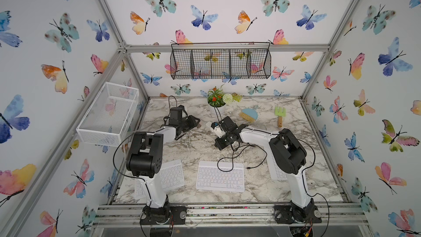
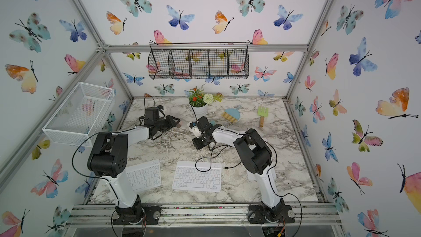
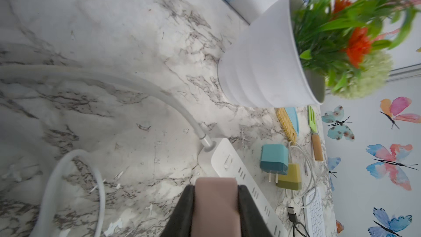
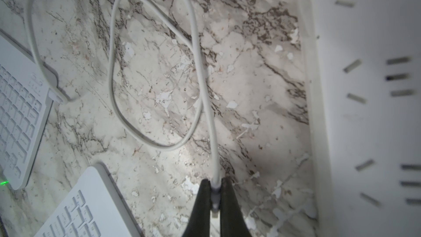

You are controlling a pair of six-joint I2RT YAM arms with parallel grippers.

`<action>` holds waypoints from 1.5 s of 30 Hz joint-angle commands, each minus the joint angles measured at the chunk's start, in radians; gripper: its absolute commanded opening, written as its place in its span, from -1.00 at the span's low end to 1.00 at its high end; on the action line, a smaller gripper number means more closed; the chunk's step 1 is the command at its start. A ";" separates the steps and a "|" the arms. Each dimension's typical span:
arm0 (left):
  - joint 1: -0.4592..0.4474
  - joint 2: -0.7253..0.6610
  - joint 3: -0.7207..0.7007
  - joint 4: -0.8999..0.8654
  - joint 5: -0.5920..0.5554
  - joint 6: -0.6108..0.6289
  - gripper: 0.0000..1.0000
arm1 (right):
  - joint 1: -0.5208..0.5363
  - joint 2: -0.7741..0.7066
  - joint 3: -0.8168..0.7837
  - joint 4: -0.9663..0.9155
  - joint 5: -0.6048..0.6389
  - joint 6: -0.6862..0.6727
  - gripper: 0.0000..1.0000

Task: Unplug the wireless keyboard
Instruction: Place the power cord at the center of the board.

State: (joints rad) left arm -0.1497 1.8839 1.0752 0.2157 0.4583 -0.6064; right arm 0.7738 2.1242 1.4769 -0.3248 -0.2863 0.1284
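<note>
The wireless keyboard [image 1: 172,175] is a slim white rectangular compact board with white keys. It lies flat and askew near the front edge of the grey-veined marble tabletop [image 1: 323,178], toward the front left corner. In both top views the black-and-white left arm [image 1: 145,153] covers part of it. Its key legends are too small to read.

The right wrist view shows what the top views do not: a thin white cable [image 4: 196,49] is plugged into the keyboard's corner and loops across the marble. A small green light [image 4: 4,182] glows by the keyboard's end, and there the keys look plain white. The right gripper [image 4: 214,183] has its jaws pressed together on the cable's other end, beside a long white power strip [image 4: 364,110].

Only the left wrist view shows the left gripper [image 3: 215,186] clamped on a dusty-pink rectangular block [image 3: 215,204] over the strip. It also shows a teal charger [image 3: 273,158] and an olive charger [image 3: 289,176] lying just beside the strip.
</note>
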 commanded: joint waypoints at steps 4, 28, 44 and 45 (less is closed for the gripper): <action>-0.034 0.077 0.013 -0.059 -0.062 0.015 -1.00 | 0.004 -0.014 -0.007 -0.057 0.011 -0.023 -0.88; -0.046 0.066 0.078 -0.164 -0.138 0.073 0.39 | 0.004 -0.075 0.005 -0.031 0.010 -0.025 -0.34; 0.011 -0.435 -0.117 -0.499 -0.334 0.039 0.38 | 0.046 -0.170 -0.046 0.058 -0.154 -0.362 -0.39; 0.021 -0.476 -0.155 -0.518 -0.335 0.024 0.37 | 0.055 -0.171 -0.049 0.058 -0.168 -0.397 -0.39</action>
State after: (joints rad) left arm -0.1585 1.4799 1.0103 -0.1413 0.2062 -0.5430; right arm 0.7975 1.9869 1.4475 -0.2771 -0.3885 -0.1341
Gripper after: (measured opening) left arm 0.688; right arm 0.306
